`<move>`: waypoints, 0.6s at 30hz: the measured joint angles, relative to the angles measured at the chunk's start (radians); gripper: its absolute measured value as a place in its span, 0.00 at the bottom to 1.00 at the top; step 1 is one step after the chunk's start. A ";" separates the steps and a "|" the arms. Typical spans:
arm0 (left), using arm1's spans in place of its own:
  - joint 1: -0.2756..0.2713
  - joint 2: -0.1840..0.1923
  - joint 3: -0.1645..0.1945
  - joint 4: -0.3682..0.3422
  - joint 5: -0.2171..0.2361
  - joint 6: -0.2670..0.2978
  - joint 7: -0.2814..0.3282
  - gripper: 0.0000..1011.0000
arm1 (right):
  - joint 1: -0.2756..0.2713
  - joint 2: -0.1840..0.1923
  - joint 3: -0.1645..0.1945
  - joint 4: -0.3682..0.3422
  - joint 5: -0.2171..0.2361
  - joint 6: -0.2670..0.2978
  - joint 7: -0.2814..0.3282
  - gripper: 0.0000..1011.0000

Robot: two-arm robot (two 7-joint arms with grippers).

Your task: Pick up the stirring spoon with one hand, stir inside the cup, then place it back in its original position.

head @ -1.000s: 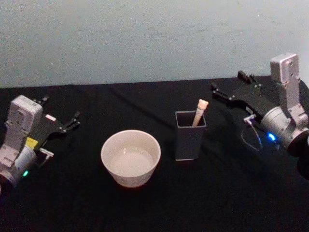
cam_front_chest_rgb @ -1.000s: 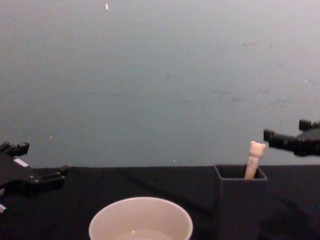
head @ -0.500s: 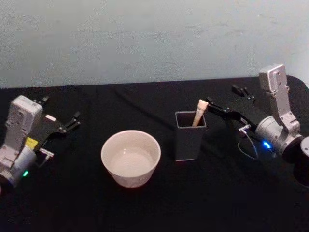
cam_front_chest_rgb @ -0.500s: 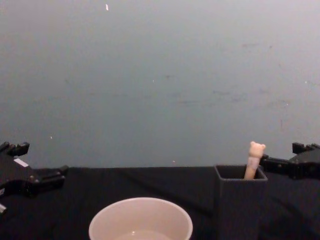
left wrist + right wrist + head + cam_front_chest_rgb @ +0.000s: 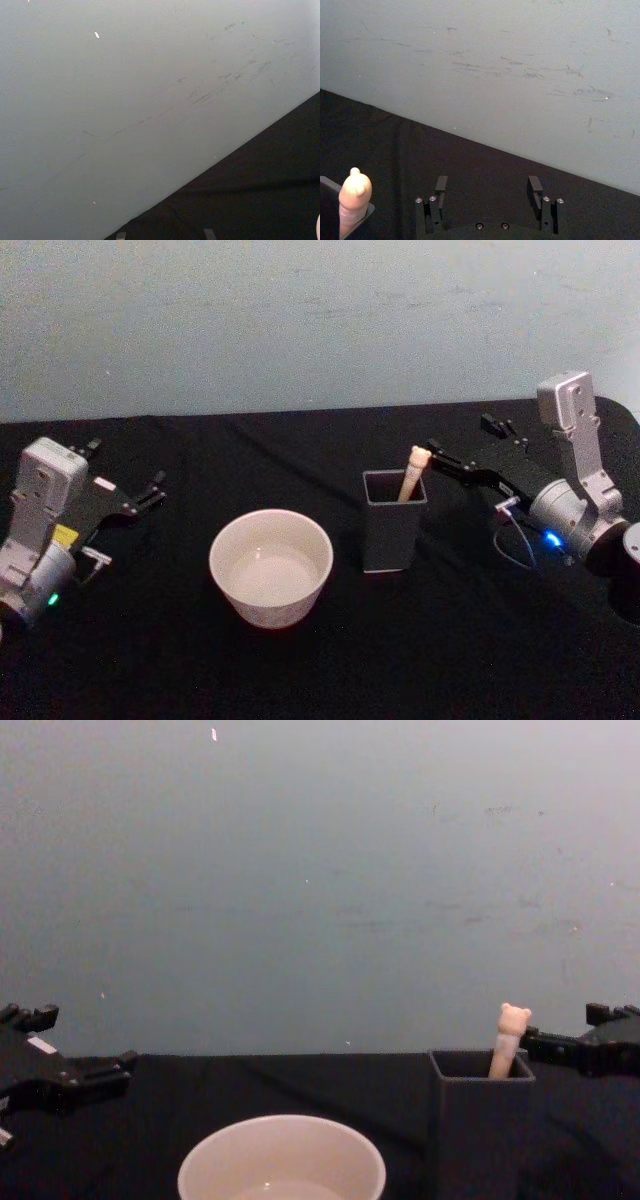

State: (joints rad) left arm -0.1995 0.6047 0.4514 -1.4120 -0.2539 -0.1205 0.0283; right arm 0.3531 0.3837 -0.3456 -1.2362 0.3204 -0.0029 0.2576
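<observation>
The stirring spoon (image 5: 414, 472) stands nearly upright in the dark holder (image 5: 393, 521), bear head sticking out above the rim, leaning slightly toward the right hand (image 5: 460, 447). That hand is far closer: fingers apart, empty, level with the bear head and just beside it, spoon lying off its near fingertip rather than between the fingers. The cup (image 5: 270, 566) sits beyond the holder from it. The left hand (image 5: 125, 480) hovers well apart above the bench (image 5: 300, 670), fingers apart.

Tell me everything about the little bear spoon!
The stirring spoon has a pale peach handle topped by a tiny bear head. It stands tilted inside the tall dark grey holder, leaning on the rim at one corner, its lower part hidden inside. The right gripper, fingers open, is just beside it, not touching.
</observation>
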 joint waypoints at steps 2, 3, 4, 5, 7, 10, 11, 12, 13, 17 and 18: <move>0.000 0.000 0.000 0.000 0.000 0.000 0.000 0.99 | 0.000 0.000 0.000 0.000 0.000 0.000 0.000 0.99; 0.000 0.000 0.000 0.000 0.000 0.000 0.000 0.99 | 0.000 0.000 0.000 0.000 0.000 0.000 0.000 0.99; 0.000 0.000 0.000 0.000 0.000 0.000 0.000 0.99 | 0.000 0.000 0.000 0.000 0.001 0.000 -0.001 0.99; 0.000 0.000 0.000 0.000 0.000 0.000 0.000 0.99 | -0.001 0.000 0.000 -0.001 0.001 0.000 -0.001 0.99; 0.000 0.000 0.000 0.000 0.000 0.000 0.000 0.99 | -0.001 0.000 0.001 -0.001 0.001 0.000 -0.001 0.99; 0.000 0.000 0.000 0.000 0.000 0.000 0.000 0.99 | -0.001 0.000 0.001 -0.001 0.001 -0.001 -0.001 0.99; 0.000 0.000 0.000 0.000 0.000 0.000 0.000 0.99 | -0.001 0.000 0.001 -0.001 0.001 -0.001 -0.002 0.99; 0.000 0.000 0.000 0.000 0.000 0.000 0.000 0.99 | -0.001 0.000 0.001 -0.001 0.002 -0.001 -0.002 0.99; 0.000 0.000 0.000 0.000 0.000 0.000 0.000 0.99 | -0.001 0.000 0.001 -0.001 0.002 -0.001 -0.002 0.99; 0.000 0.000 0.000 0.000 0.000 0.000 0.000 0.99 | -0.001 0.000 0.001 -0.002 0.002 -0.001 -0.002 0.99; 0.000 0.000 0.000 0.000 0.000 0.000 0.000 0.99 | -0.001 0.000 0.001 -0.002 0.002 -0.001 -0.002 0.99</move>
State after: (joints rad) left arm -0.1995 0.6047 0.4514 -1.4120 -0.2539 -0.1205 0.0283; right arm 0.3525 0.3841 -0.3448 -1.2380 0.3225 -0.0041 0.2557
